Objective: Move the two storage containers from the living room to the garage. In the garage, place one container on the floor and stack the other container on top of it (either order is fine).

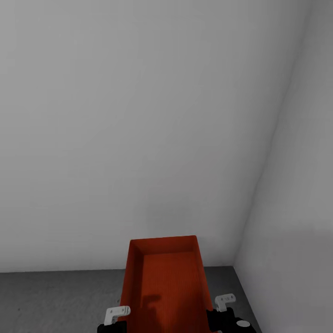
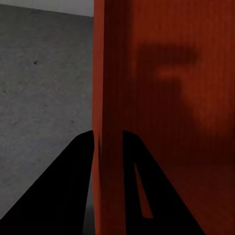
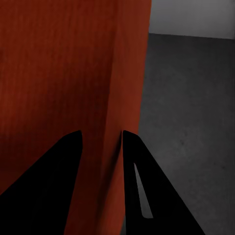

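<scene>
One orange-red open-topped storage container sits low in the middle of the head view, its empty inside facing up. My left gripper is shut on its left wall and my right gripper on its right wall. In the left wrist view the thin wall of the container runs between the dark fingers of the left gripper. The right wrist view shows the same on the other side, with the container wall clamped in the right gripper. Dark grey concrete floor lies below; I cannot tell whether the container touches it.
A white wall rises close ahead and a second white wall meets it at a corner on the right. Speckled grey floor stretches beside the container's left side, and more floor beside its right.
</scene>
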